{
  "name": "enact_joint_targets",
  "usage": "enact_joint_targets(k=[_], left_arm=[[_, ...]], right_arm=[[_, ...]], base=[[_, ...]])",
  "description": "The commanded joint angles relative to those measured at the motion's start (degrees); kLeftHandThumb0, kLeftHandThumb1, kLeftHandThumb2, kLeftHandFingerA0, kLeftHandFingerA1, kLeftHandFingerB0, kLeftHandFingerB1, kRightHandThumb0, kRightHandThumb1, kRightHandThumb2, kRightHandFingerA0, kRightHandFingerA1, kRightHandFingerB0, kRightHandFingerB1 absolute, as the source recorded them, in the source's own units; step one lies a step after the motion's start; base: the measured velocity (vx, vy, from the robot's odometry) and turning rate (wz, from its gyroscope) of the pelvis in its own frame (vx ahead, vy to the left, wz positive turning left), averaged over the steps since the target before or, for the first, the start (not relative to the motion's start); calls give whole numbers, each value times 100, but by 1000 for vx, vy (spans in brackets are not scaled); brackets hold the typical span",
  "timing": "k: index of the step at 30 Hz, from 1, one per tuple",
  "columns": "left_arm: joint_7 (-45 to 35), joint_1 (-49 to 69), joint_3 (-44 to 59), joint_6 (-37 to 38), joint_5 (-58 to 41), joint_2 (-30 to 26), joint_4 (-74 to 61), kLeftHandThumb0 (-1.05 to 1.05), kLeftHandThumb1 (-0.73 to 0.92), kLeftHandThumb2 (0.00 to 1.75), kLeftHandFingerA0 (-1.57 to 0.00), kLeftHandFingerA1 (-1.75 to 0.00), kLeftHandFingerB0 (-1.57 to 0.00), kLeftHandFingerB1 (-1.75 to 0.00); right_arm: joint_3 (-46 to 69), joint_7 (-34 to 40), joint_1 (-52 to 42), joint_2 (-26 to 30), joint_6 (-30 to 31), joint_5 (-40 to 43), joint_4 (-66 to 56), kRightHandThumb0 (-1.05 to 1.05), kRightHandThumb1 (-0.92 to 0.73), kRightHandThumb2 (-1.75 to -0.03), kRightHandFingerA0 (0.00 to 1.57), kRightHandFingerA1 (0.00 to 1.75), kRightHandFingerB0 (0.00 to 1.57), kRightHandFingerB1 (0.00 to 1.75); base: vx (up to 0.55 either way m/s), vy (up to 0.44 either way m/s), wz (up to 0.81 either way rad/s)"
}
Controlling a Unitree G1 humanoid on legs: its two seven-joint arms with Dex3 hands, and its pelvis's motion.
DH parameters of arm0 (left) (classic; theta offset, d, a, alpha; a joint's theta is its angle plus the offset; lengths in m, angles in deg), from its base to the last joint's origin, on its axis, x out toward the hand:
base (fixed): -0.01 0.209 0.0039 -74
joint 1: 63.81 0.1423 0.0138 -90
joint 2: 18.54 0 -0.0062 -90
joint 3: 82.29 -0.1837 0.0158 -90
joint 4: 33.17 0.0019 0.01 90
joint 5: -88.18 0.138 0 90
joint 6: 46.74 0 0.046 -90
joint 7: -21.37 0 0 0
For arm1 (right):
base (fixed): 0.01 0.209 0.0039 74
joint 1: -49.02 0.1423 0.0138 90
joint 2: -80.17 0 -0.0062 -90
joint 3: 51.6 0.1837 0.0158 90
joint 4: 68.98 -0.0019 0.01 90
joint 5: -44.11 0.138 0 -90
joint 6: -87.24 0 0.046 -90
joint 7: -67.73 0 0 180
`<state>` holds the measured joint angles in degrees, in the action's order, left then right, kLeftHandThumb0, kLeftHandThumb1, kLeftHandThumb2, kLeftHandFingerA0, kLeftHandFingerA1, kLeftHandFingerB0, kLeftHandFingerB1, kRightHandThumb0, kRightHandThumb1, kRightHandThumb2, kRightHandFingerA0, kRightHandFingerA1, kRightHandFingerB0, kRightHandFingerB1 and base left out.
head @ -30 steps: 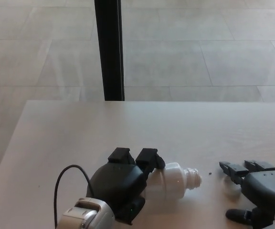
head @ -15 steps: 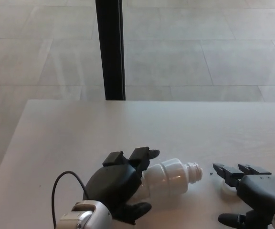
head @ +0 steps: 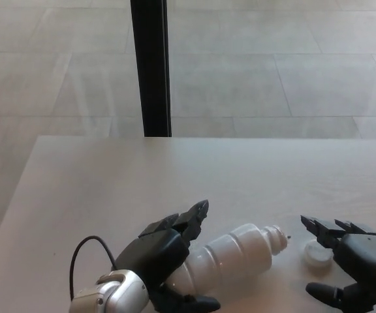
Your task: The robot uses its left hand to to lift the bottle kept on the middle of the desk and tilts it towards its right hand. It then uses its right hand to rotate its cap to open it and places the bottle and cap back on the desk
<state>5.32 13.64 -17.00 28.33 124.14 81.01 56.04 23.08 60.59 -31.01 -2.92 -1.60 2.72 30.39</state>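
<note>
Although nothing shows what it weighs, the bottle (head: 230,257) looks like light, stiff white plastic, ribbed around the body and probably a little slick, so it should stand a firm squeeze without harm. It lies on its side on the desk (head: 109,182), its open threaded neck pointing toward the right hand (head: 358,270) and its base tucked against the left hand (head: 165,257). Because it is round and lying down, it may roll if nudged. The ribbed middle of the body looks like the best place to take hold, since the grooves should give fingers some purchase.

The left hand rests at the bottle's base end with its fingers spread apart, not wrapped around the body. The right hand sits beyond the bottle's neck, fingers apart and holding nothing. The cap (head: 318,253), small and white, lies flat on the desk between the neck and the right hand, just in front of that hand's fingertips. Being so small and low, it would need a fingertip pinch.

No label, brand or writing can be read on the bottle or the cap.
</note>
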Motion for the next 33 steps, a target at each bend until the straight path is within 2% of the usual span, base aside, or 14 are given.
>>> enact_joint_targets(k=[1, 13, 14, 15, 19, 20, 21, 24, 25, 29, 30, 31, 32, 33], left_arm=[[-129, 69, 165, -239, -248, -32, -147, -89, 60, 58, 0, 0, 0, 0], [28, 718, 1591, 242, -1050, -566, -744, -100, 70, 62, 0, 0, 0, 0], [3, 920, 1994, 581, -1441, -695, -686, -95, 68, 61, 0, 0, 0, 0], [-3, 956, 2037, 627, -1487, -706, -680, -95, 68, 61, 0, 0, 0, 0], [-47, 1328, 2601, 568, -1695, -909, -794, -94, 69, 61, 0, 0, 0, 0], [-50, 1469, 2814, 640, -1817, -966, -760, -94, 71, 62, 0, 0, 0, 0], [-27, 1726, 3189, 839, -2035, -1069, -671, -90, 71, 68, 0, 0, 0, 0], [-25, 2013, 3657, 1152, -2338, -1111, -499, -94, 71, 62, 0, 0, 0, 0], [-61, 2104, 3874, 1292, -2582, -1061, -433, -105, 62, 101, 0, -15, 0, 0], [55, 2756, 4719, 1495, -2940, -999, -431, -93, 63, 95, 0, -11, 0, 0], [170, 2824, 4840, 1531, -2909, -983, -397, -83, 92, 103, 0, 0, 0, 0], [148, 2820, 4846, 1541, -2905, -978, -396, -83, 92, 103, 0, 0, 0, 0], [244, 2886, 5518, 1595, -3443, -821, -115, -86, 83, 65, 0, 0, 0, 0], [262, 2896, 5871, 1324, -3744, -701, -117, -89, 79, 64, 0, 0, 0, 0]], right_arm=[[185, 46, -101, 166, 5, 169, -164, -98, -65, -91, 0, 0, 0, 5], [2002, -365, -415, 808, -38, 1420, -983, -101, -67, -97, 0, 0, 0, 7], [2396, -400, -457, 984, -68, 1611, -981, -105, -72, -113, 0, 19, 0, 4], [2456, -420, -479, 1001, -82, 1636, -984, -105, -72, -113, 0, 19, 0, 4], [3198, -526, -537, 1174, 10, 2048, -896, -103, -70, -109, 0, 10, 5, 6], [3462, -565, -574, 1273, 41, 2153, -864, -98, -84, -77, 0, 0, 0, 23], [3935, -593, -654, 1464, 25, 2348, -766, -104, -72, -111, 0, 15, 4, 11], [4500, -672, -782, 1649, -158, 2641, -599, -105, -73, -111, 0, 15, 5, 11], [4703, -654, -810, 1688, -211, 2739, -519, -102, -70, -110, 0, 17, 0, 14], [5762, -567, -1358, 1757, 18, 2849, -570, -99, -71, -112, 0, 21, 4, 10], [5939, -493, -1481, 1746, 10, 2828, -536, -71, -92, -92, 0, 0, 0, 0], [5971, -506, -1513, 1735, 0, 2838, -545, -71, -92, -92, 0, 0, 0, 0], [6463, -387, -1793, 1678, 254, 2911, -206, -92, -89, -67, 0, 0, 0, 21], [6629, -185, -1893, 1650, 183, 2912, 141, -94, -68, -91, 0, 0, 1, 15]], base=[[0, 0, 0], [0, 0, 0], [0, 0, 0], [0, 0, 0], [0, 0, 0], [0, 0, 0], [0, 0, 0], [0, 0, 0], [0, 0, 0], [0, 0, 0], [0, 0, 0], [0, 0, 0], [0, 0, 0], [0, 0, 0]])
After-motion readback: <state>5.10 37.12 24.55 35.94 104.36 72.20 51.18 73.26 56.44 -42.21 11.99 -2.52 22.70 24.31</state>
